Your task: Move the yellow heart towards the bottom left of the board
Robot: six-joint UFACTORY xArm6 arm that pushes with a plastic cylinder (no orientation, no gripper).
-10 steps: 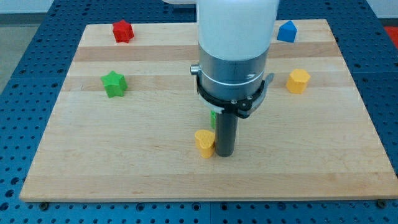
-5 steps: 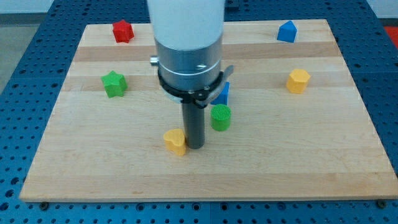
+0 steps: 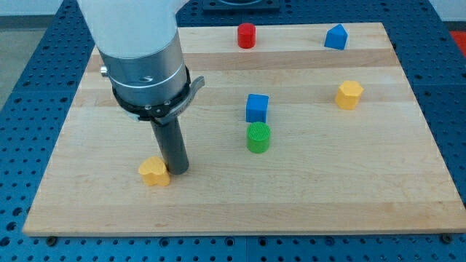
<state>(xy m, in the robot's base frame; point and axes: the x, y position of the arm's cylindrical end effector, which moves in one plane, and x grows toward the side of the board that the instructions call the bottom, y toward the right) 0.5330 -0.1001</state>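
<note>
Our tip point(image 3: 177, 171) (a bare rod, no jaws, gripping nothing) touches the heart's right side | yellow heart point(image 3: 153, 172) lies to the tip's left, lower left of the board point(image 3: 349, 182) | we judge a push left and down comes next

Yellow heart point(image 3: 153, 172) and my tip point(image 3: 178, 171) farther toward view's left.

Lab bench setup: wooden board point(image 3: 364, 182) sits on a blue perforated table point(image 3: 22, 65) with a regular hole grid, industrial arm point(image 3: 138, 51) over it, small coloured test blocks scattered around.
</note>
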